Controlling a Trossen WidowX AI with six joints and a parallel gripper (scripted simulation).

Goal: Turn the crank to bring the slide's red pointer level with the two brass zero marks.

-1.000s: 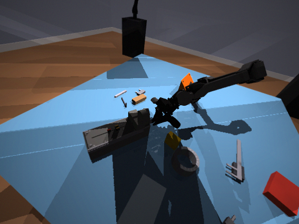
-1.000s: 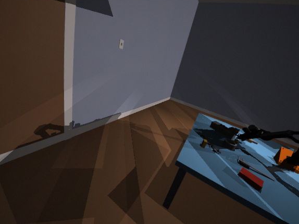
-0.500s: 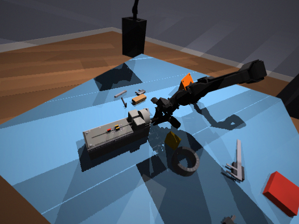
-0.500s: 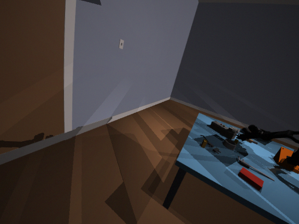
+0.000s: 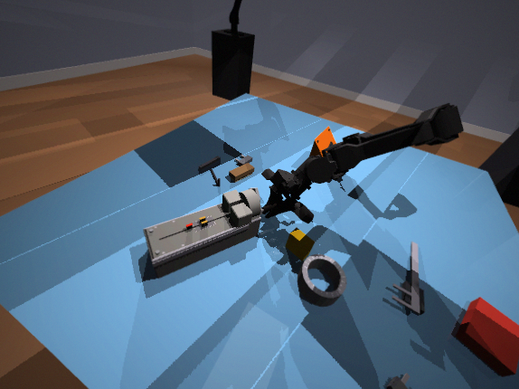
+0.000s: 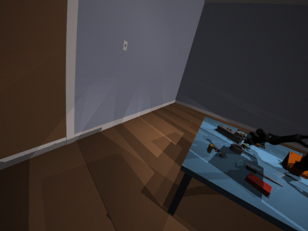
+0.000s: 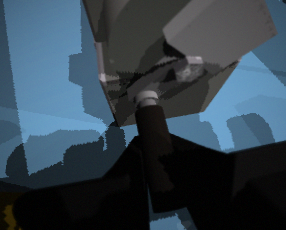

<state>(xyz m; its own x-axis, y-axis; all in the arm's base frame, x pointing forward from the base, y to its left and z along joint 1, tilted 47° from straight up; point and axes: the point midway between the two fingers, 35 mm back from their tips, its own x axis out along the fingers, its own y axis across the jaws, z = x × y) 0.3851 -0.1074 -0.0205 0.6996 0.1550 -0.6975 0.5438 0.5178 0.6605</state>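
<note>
Table (image 5: 194,321) (image 6: 214,177): blue, under the machine.
Machine (image 5: 203,235) (image 6: 229,134): left of gripper.
Gripper (image 5: 271,210) (image 6: 248,139) (image 7: 150,139): clamped on crank handle (image 7: 154,140).
Red pointer (image 5: 189,226): left of brass marks (image 5: 203,221), not level.

Can only glimpse the crank handle (image 7: 154,145) in the wrist view, its lower part lost between the gripper's (image 5: 270,210) (image 6: 248,139) (image 7: 159,185) dark fingers. Cannot find it in the top view, behind the gripper. Cannot read the red pointer (image 5: 189,226) against the 2 brass zero marks (image 5: 202,222) in the exterior view: too small. Loses the machine's (image 5: 203,240) (image 6: 226,135) (image 7: 112,65) upper part at the wrist view's top edge. Cuts off the red block (image 5: 488,330) (image 6: 258,183) at the top view's right edge, and the arm (image 5: 384,142) (image 6: 284,139) at the exterior view's.
</note>
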